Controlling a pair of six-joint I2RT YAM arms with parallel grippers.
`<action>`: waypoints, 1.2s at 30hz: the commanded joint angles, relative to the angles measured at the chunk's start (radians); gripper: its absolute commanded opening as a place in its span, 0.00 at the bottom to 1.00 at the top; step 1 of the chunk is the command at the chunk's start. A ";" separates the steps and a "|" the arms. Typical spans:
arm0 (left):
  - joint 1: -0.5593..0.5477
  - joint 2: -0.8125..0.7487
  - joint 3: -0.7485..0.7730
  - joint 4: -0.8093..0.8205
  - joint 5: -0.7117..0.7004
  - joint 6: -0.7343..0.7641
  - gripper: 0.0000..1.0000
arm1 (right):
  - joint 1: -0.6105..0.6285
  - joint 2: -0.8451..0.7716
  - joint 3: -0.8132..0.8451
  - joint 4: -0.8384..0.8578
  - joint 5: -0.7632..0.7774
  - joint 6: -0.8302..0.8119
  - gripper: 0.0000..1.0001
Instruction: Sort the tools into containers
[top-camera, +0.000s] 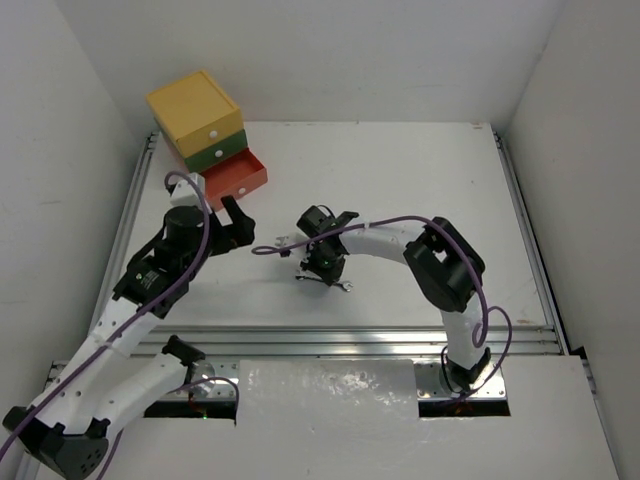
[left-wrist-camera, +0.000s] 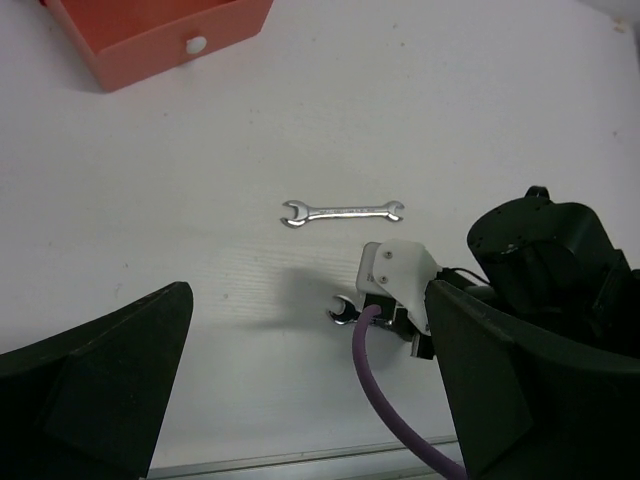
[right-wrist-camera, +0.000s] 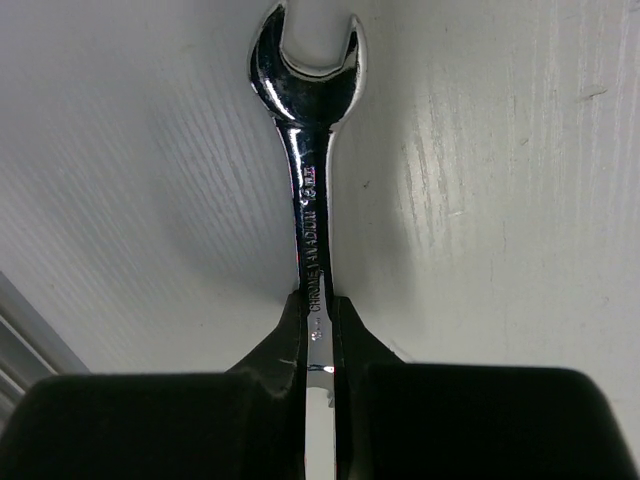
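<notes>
**Counter** (top-camera: 420, 190): white, flat, walled in white on three sides.

**Drawers, stack of three, far left corner of the counter**
- Yellow drawer (top-camera: 195, 105): top of the stack.
- Green drawer (top-camera: 215, 150): middle, directly under the yellow one.
- Orange-red drawer (top-camera: 238, 177): bottom, standing out forward of the two above it. It has a small white knob (left-wrist-camera: 196, 44) on its front.

**Wrenches, two, silver, open-ended**
- Loose wrench (left-wrist-camera: 342, 211): lies flat on the counter near the middle, apart from the drawers and untouched by either arm.
- Held wrench (right-wrist-camera: 310, 200): gripped by its shank, with one open end pointing away from the fingers. It lies close over the counter, just nearer the arm bases than the loose wrench. Whether it touches the surface cannot be told.

**Right end effector** (top-camera: 322, 268): clenched on the held wrench, pointed down at the middle of the counter.

**Left end effector** (top-camera: 238, 220): released, its fingers spread wide with nothing between them. It sits just in front of the orange-red drawer and faces the wrenches.

**Purple cable** (left-wrist-camera: 375, 370): runs along the right arm.
</notes>
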 joint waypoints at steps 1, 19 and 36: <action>0.006 -0.062 -0.042 0.048 0.004 -0.078 1.00 | 0.002 -0.036 -0.083 0.080 -0.068 0.087 0.00; 0.004 -0.191 -0.571 0.863 0.391 -0.495 1.00 | -0.021 -0.511 -0.301 0.482 -0.204 0.608 0.00; -0.036 0.093 -0.483 1.109 0.540 -0.557 0.21 | -0.004 -0.619 -0.282 0.622 -0.338 0.739 0.00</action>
